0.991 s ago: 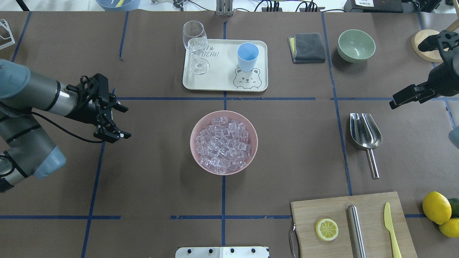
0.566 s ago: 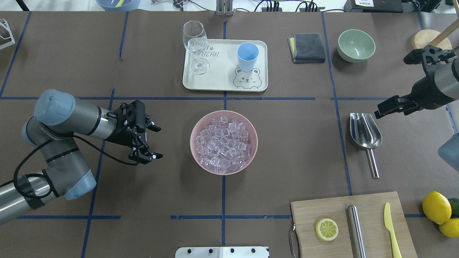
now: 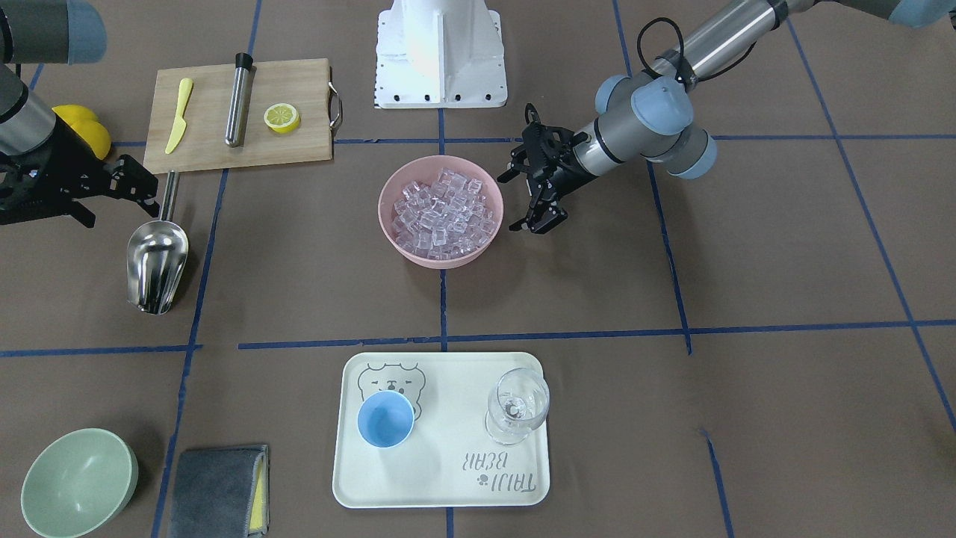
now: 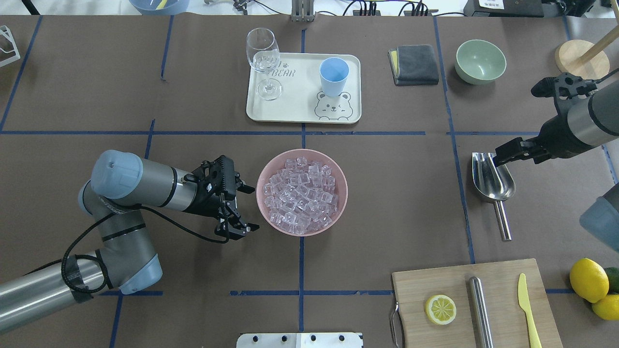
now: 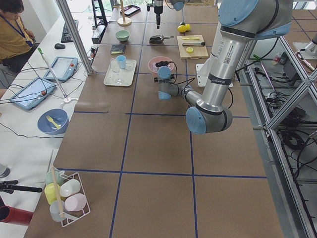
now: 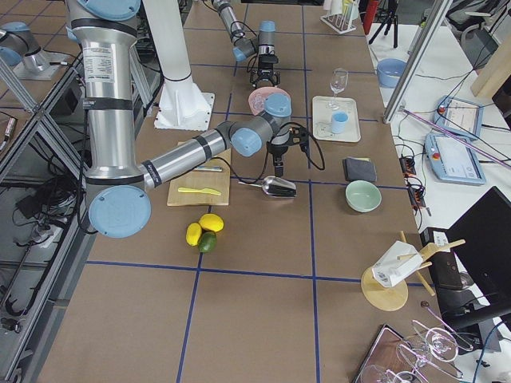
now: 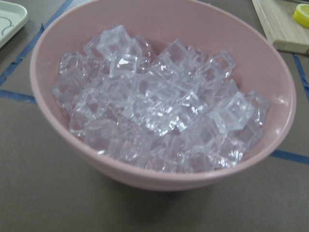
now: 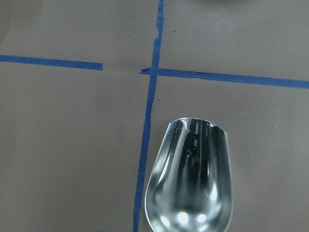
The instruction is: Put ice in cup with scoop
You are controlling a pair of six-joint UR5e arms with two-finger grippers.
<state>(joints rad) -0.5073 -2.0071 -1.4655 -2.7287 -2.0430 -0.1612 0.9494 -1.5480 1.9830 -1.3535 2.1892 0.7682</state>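
The ice (image 4: 301, 193) fills a pink bowl (image 4: 345, 192) at the table's middle and also fills the left wrist view (image 7: 159, 106). My left gripper (image 4: 249, 208) is open and empty just left of the bowl, jaws facing it, apart from the rim. The steel scoop (image 4: 492, 179) lies flat on the table at the right, handle toward the robot. My right gripper (image 4: 503, 157) is open and empty above the scoop's open front end; the right wrist view shows the scoop (image 8: 190, 188) below. The light-blue cup (image 4: 333, 75) stands upright and empty on a cream tray (image 4: 300, 113).
A wine glass (image 4: 263, 60) stands on the tray's left. A grey cloth (image 4: 413, 64) and a pale green bowl (image 4: 480, 61) lie at the far right. A cutting board (image 4: 464, 290) with a lemon half, steel cylinder and yellow knife lies near right, with lemons (image 4: 589, 279) beside it.
My left arm has swung right, bringing its open gripper up beside the pink bowl. My right gripper has moved left and toward the robot, to above the scoop's front end.
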